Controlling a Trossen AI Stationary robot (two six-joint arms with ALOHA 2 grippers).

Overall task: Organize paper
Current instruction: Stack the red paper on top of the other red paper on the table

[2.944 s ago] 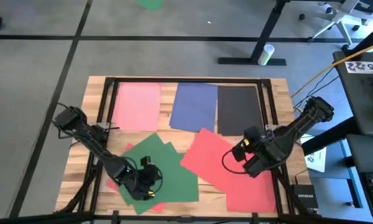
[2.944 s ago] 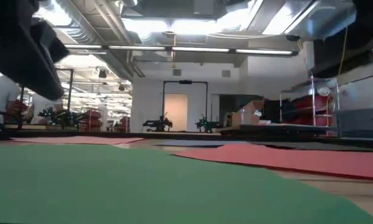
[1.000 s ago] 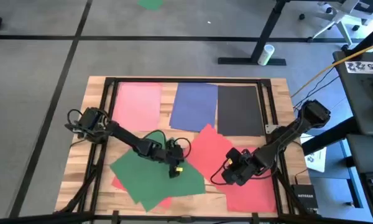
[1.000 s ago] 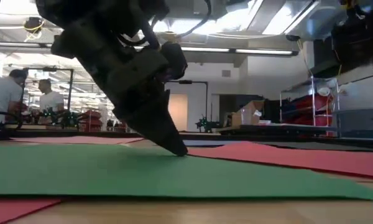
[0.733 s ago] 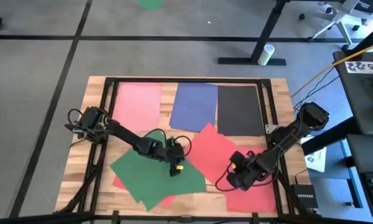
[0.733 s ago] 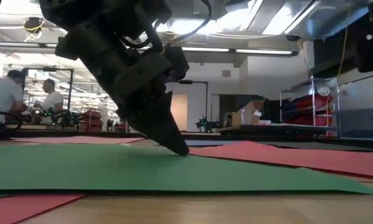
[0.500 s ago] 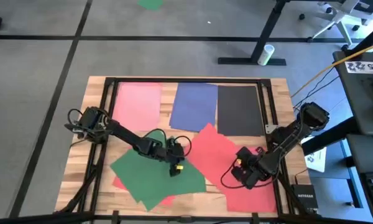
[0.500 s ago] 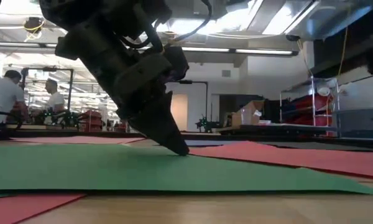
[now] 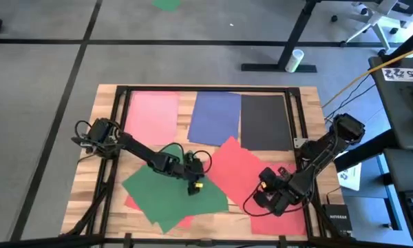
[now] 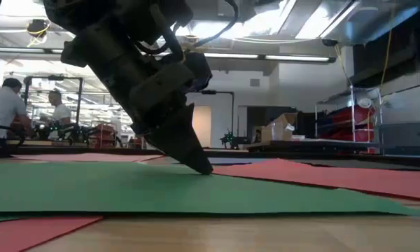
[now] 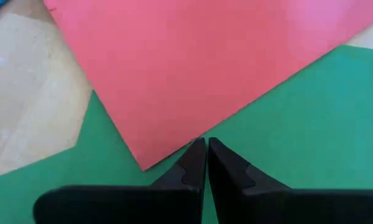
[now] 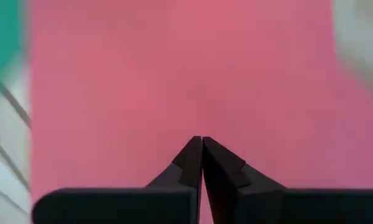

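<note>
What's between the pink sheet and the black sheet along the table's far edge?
High view: one blue sheet lies between the pink sheet and the black sheet, with a bare wood strip on its pink side.

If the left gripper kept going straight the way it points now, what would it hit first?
Probably the corner of the tilted red paper sheet: the left gripper, fingers shut, rests on the green paper sheet with its tips right at that red edge.
</note>
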